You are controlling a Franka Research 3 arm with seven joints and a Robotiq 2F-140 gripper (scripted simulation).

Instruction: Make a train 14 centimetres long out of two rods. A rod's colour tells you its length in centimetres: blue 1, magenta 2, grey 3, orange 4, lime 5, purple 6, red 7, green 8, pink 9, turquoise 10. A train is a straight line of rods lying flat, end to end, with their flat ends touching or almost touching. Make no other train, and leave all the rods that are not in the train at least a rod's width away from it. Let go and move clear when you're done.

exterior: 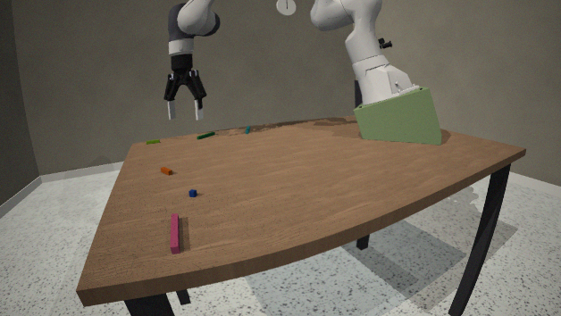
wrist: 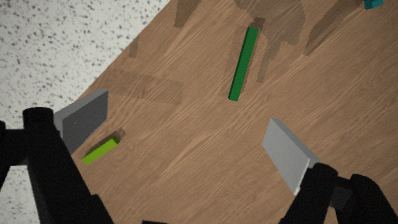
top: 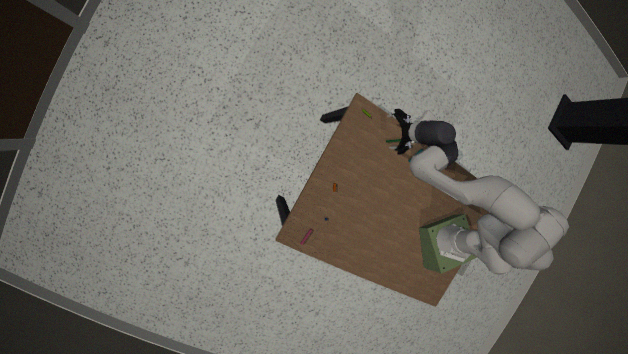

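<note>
Exterior view, table (exterior: 313, 187): a brown wooden top on dark legs, standing on a speckled pale floor (exterior: 402, 286); all the rods lie flat on it.
Arm (exterior: 362, 40): white, rising from a green base block (exterior: 402, 125) at the far right of the table, then reaching over to the far left corner.
Gripper (exterior: 183, 111): black with grey fingertips, pointing straight down, hanging well above the wood; jaws spread wide with nothing between them.
Gripper in the wrist view (wrist: 192, 145): one grey pad (wrist: 82, 120) at left, the other at right, bare wood between them.
Pink rod (exterior: 174, 233): the longest in plain sight, near the front left edge, well apart from the others.
Green rod (exterior: 205, 135): dark green, at the far edge, below and slightly right of the gripper; in the wrist view (wrist: 243, 63) it lies ahead of the fingers, slanted, not between them.
Turquoise rod (exterior: 247, 129): at the far edge, right of the green rod and apart from it; seen end-on here, only a corner shows in the wrist view.
Lime rod (exterior: 153, 142): by the far left corner; in the wrist view (wrist: 100, 151) it sits just beside the left pad, close to the table edge.
Orange rod (exterior: 166, 170): short, on the left side, midway down the table.
Blue rod (exterior: 192, 193): a small cube, between the orange and pink rods.
Train: no two rods touch end to end.
</note>
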